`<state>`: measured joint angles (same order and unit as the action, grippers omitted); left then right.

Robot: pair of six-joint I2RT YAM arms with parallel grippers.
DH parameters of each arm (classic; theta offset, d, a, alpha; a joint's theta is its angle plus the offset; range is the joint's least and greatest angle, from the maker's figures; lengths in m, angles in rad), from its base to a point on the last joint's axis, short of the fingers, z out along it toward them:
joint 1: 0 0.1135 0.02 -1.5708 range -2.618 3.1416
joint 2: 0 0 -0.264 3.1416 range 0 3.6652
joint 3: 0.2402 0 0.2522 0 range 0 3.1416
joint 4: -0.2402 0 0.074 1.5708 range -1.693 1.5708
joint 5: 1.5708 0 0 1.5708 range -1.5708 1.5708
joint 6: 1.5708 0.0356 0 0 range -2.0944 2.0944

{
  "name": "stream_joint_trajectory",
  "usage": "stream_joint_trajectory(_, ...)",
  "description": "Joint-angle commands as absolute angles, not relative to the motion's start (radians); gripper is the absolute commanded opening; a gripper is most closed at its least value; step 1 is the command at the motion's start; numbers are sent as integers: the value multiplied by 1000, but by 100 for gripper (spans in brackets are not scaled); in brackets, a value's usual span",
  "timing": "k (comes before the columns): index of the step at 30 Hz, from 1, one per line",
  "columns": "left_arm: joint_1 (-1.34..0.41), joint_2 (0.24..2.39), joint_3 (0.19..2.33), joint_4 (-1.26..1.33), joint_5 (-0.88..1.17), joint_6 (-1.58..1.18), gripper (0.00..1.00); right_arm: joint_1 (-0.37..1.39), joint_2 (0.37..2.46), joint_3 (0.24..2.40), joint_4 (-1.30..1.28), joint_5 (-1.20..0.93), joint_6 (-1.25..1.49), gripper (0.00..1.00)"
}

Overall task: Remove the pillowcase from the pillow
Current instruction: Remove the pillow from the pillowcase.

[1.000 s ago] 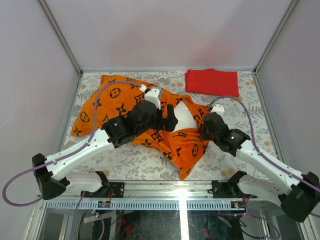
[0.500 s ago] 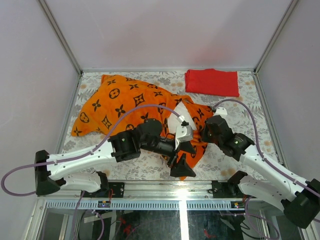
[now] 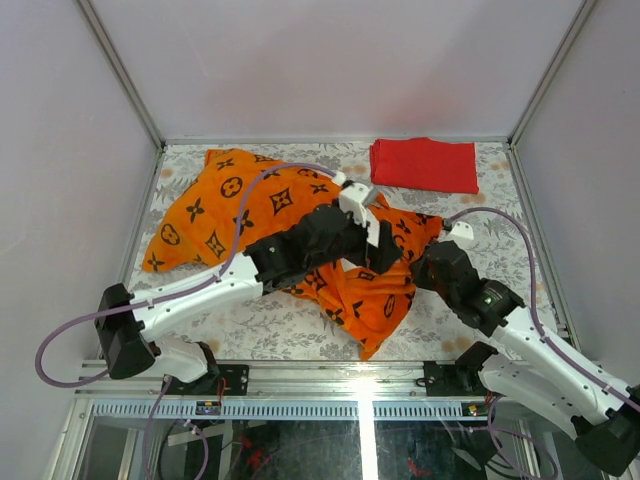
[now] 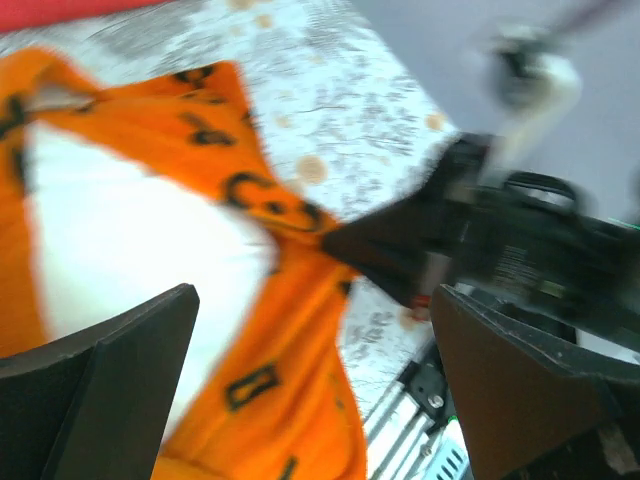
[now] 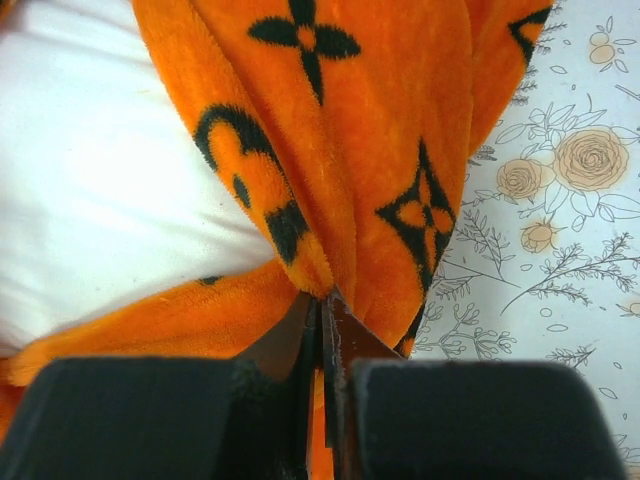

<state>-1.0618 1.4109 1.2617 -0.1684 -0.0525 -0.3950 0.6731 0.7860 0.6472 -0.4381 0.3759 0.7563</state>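
Right gripper (image 5: 322, 312) clenched on the mouth hem of the bright orange plush pillowcase with black monogram motifs (image 5: 330, 150); use it as the anchor. Left gripper (image 4: 312, 300) released, wide (nothing in it), over the exposed plump white pillow (image 4: 120, 240): grab that, pull opposite. Case bunched mid floral table cover (image 3: 290, 330), closed end far-left.

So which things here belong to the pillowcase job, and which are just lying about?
Job in hand: pillowcase; pillow; right fingers, shut on the pillowcase's edge; left fingers, open over the exposed pillow.
Lying about: red folded cloth; floral table covering.
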Motion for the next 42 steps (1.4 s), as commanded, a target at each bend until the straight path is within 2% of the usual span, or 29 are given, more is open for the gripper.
stream_joint_trajectory(1,-999,1415,1189,-143,-173,-564,100,669,732,623,-558,513,764,0)
stream_joint_trajectory(7,-980,1504,1167,-176,-194,-607,100,669,718,579,-542,488,767,0)
stream_joint_trajectory(14,-979,1610,1240,-214,-179,-633,97,669,720,567,-542,456,776,0)
stream_joint_trajectory(26,-979,1737,1225,-468,-460,-687,95,669,743,547,-516,462,760,0)
stream_joint_trajectory(27,-979,1754,1221,-478,-468,-690,91,669,748,546,-510,457,756,0)
stream_joint_trajectory(29,-979,1773,1200,-476,-466,-693,70,669,757,547,-499,441,747,0)
stream_joint_trajectory(30,-980,1776,1183,-464,-462,-693,52,669,758,550,-495,430,737,0)
stream_joint_trajectory(32,-979,1766,1143,-439,-454,-698,9,669,759,555,-492,419,720,0)
stream_joint_trajectory(33,-979,1757,1126,-432,-458,-704,0,669,756,558,-494,416,714,0)
stream_joint_trajectory(37,-974,1699,1087,-445,-508,-711,0,669,715,579,-514,427,687,0)
stream_joint_trajectory(42,-920,1550,1038,-501,-563,-713,0,669,554,635,-556,536,647,2)
